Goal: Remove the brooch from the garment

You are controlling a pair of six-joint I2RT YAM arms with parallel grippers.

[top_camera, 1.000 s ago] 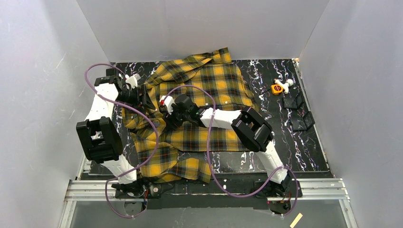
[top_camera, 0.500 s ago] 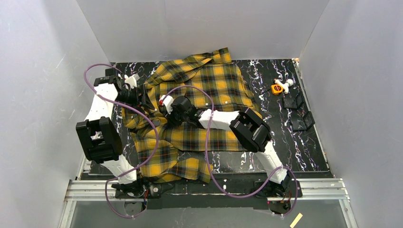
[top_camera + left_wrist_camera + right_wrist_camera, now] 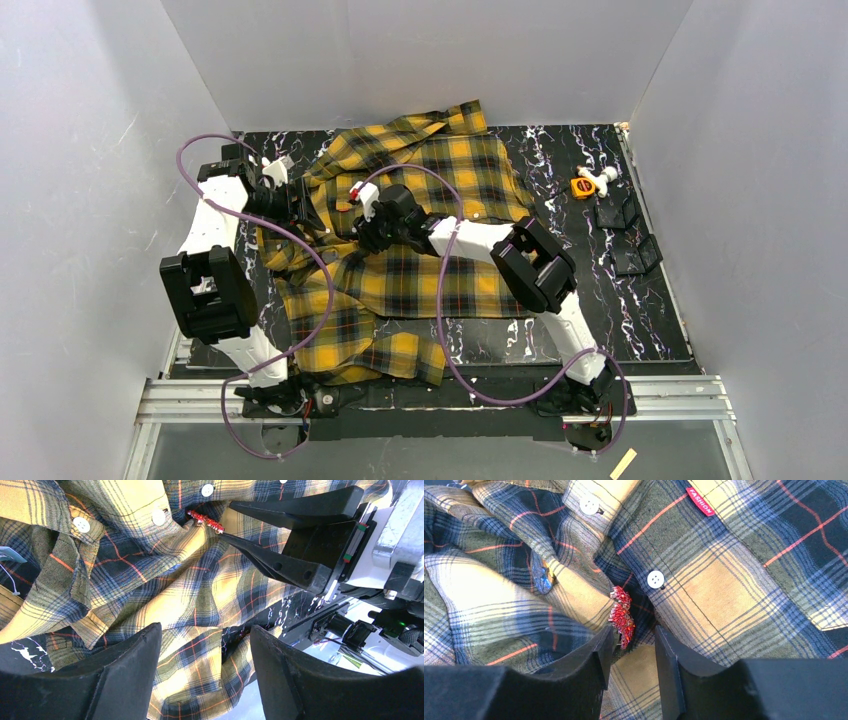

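Observation:
The garment [image 3: 460, 170], a yellow-and-black plaid shirt, lies crumpled across the black table. The brooch [image 3: 621, 616] looks red and glittery here and is pinned on a fold beside a white button [image 3: 655, 579]. My right gripper [image 3: 634, 642] hangs over it, jaws apart. The brooch's lower end sits in the gap, near the left finger [image 3: 599, 652]. In the left wrist view the brooch [image 3: 206, 521] shows at the tip of the right arm's lower finger [image 3: 270, 562]. My left gripper [image 3: 205, 635] is open over rumpled garment [image 3: 125, 570] at the shirt's left side [image 3: 300, 205].
A red "FASHION" tag [image 3: 700, 501] is sewn near the placket. An orange-and-white object [image 3: 590, 183] and black pieces [image 3: 625, 235] lie at the table's far right. White walls enclose the table on three sides. A purple cable [image 3: 440, 300] loops over the shirt.
My right arm has shifted a little away over the shirt, and its jaws have narrowed. The left arm has not moved.

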